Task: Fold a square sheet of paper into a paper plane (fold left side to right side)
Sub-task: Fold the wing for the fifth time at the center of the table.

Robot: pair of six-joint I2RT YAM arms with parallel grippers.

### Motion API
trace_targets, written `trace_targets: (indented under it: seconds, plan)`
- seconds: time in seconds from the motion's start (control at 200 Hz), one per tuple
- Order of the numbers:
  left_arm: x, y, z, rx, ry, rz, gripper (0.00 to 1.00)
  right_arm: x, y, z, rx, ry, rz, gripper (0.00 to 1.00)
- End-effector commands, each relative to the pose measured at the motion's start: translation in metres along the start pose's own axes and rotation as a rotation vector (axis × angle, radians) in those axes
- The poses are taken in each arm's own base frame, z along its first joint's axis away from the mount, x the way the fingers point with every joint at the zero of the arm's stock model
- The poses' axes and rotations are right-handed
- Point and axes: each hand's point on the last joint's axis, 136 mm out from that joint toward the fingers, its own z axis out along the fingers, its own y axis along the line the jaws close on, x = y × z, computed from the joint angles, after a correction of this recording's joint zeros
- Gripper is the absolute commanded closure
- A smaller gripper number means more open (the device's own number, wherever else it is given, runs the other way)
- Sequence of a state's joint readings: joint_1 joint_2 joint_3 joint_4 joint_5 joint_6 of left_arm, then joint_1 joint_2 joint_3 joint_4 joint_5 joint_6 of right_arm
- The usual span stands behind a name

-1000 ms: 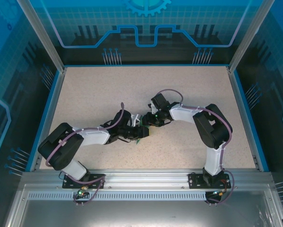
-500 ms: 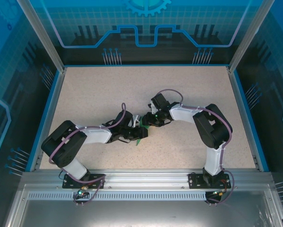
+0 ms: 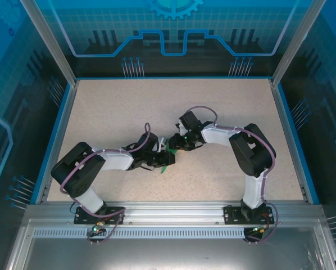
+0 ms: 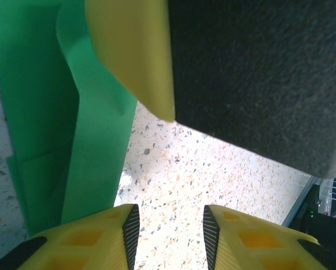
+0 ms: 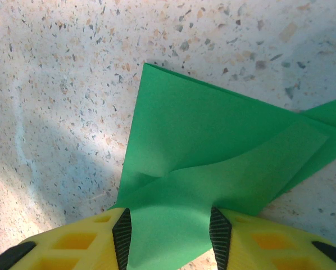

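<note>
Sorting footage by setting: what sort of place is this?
Probably a robotics lab cell: aluminium-framed enclosure, blue printed panels, left arm and right arm bolted to a rail by a speckled table.

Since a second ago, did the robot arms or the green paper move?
The left arm swung slightly right at the elbow, and a bit more green paper peeks out by the left hand. The right arm and right hand stayed put.

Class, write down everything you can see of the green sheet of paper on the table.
The sheet of paper is thin, plain and bright green, partly folded into overlapping layers with creases and one sharp corner. It lies mostly flat on the speckled table. One flap runs between the open fingers of the right gripper.
</note>
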State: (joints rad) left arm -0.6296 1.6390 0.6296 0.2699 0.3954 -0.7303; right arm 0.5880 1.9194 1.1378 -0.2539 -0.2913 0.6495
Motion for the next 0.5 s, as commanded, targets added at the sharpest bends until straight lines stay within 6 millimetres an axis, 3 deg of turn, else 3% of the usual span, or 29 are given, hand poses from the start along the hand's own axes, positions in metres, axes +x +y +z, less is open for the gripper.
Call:
trace_targets:
  seconds: [0.0,0.33,0.49]
  plan:
    - [0.014,0.025,0.004,-0.072,0.026,-0.024,0.62,0.016,-0.02,0.005,0.056,0.055,0.03,0.54]
    - [0.028,0.043,0.006,-0.098,0.033,-0.081,0.64,0.007,-0.005,-0.001,-0.014,0.039,0.031,0.54]
    - [0.036,0.054,0.007,-0.114,0.038,-0.109,0.7,-0.012,0.009,-0.023,-0.113,-0.029,0.032,0.54]
